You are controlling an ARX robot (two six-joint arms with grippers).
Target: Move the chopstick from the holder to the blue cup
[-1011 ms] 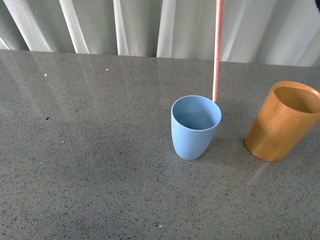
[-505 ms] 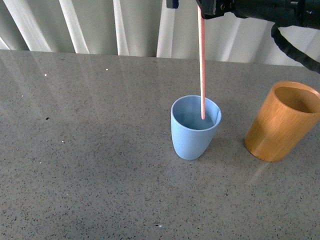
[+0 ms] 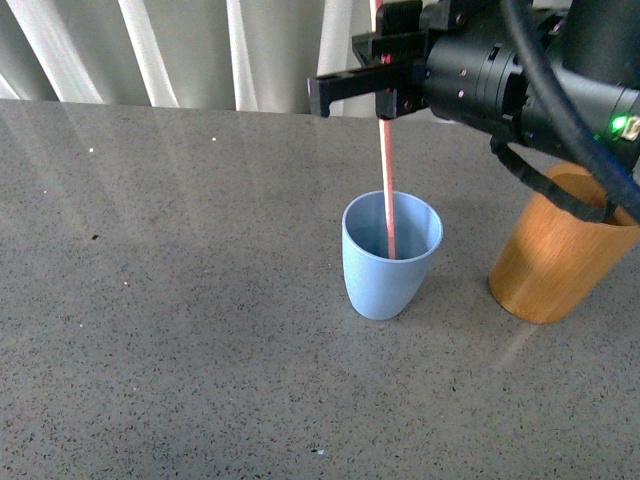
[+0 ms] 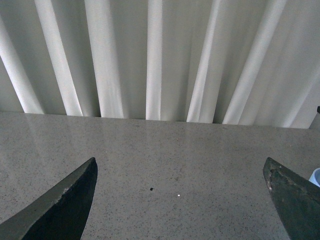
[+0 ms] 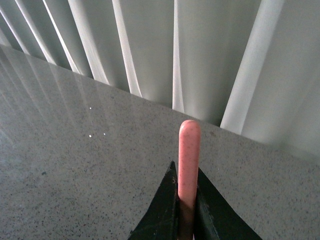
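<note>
While the right gripper [image 3: 384, 105] jaws pinch the chopstick [image 3: 387, 190] upright inside the blue cup [image 3: 390, 256], release risks tipping the light cup. Left gripper [image 4: 180, 200] jaws gape empty.

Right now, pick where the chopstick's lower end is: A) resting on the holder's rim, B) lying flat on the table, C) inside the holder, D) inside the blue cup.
D: the chopstick, held upright by the right gripper, dips below the blue cup's rim.
</note>
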